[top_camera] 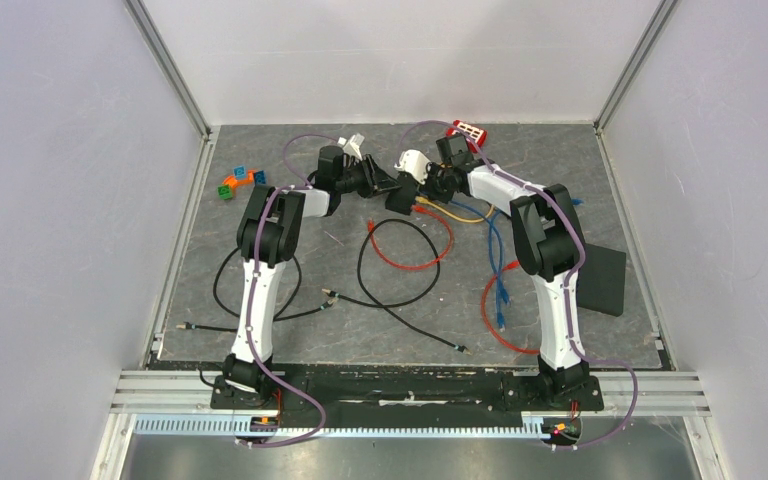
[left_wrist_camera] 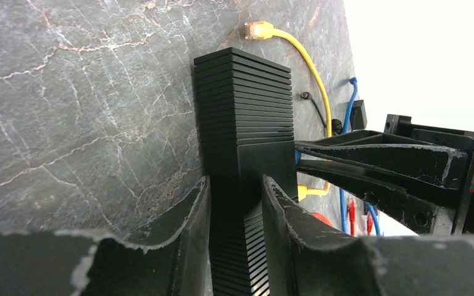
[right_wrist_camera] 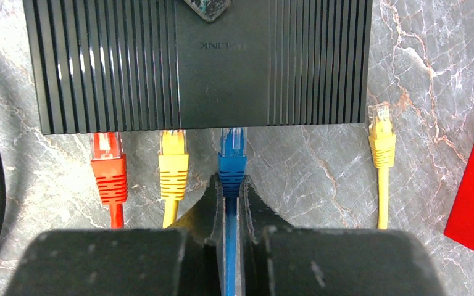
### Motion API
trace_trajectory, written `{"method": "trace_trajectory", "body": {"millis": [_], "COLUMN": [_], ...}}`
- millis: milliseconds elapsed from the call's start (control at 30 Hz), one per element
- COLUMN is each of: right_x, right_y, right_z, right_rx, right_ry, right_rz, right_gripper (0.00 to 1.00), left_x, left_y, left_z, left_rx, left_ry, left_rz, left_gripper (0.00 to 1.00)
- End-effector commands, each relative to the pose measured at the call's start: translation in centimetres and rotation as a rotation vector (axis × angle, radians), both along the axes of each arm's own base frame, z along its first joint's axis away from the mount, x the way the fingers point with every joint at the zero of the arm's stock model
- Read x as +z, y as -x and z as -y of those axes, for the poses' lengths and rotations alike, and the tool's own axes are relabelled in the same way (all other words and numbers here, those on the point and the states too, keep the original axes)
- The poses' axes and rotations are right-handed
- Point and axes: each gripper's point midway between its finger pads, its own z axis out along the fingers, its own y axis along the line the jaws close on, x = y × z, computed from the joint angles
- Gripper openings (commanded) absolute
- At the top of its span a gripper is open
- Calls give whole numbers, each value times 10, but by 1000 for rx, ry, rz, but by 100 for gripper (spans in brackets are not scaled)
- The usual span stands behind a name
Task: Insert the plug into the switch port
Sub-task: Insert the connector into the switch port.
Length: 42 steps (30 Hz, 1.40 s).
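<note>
Right tool (right_wrist_camera: 231,188) pinches blue plug (right_wrist_camera: 231,161) at switch (right_wrist_camera: 129,68) port; left tool (left_wrist_camera: 236,191) grips switch

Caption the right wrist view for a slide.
Right hand grips the blue cable behind its plug, at the black switch beside a red plug and a yellow plug.

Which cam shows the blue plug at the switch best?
Right wrist: the blue plug sits centred, pinched in the right gripper, its tip at the switch edge. Left wrist: the switch side blocks it. Top external: the arms cover it.
</note>
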Motion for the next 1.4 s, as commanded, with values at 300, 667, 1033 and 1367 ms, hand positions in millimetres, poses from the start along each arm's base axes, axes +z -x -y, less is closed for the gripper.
{"method": "trace_trajectory", "body": {"millis": [300,667,1033,1367], "right_x": [41,66,74,74], "right_y": [25,29,34,58], "right_z": [-146,-166,-154,-165], "right_rx": [407,378,472,586], "right_ry": [-247,-523,-284,-365], "right_rz": [140,68,279,256], "right_gripper": [0,0,0,0], "left_x": [52,57,56,56], "left_y": [140,155,165,173], "left_z": [123,131,136,135], "left_rx": [-563,-581,-602,-640], "left_ry": [153,204,198,160], "left_rz": [24,17,26,53], "left_gripper": [39,38,38,37]}}
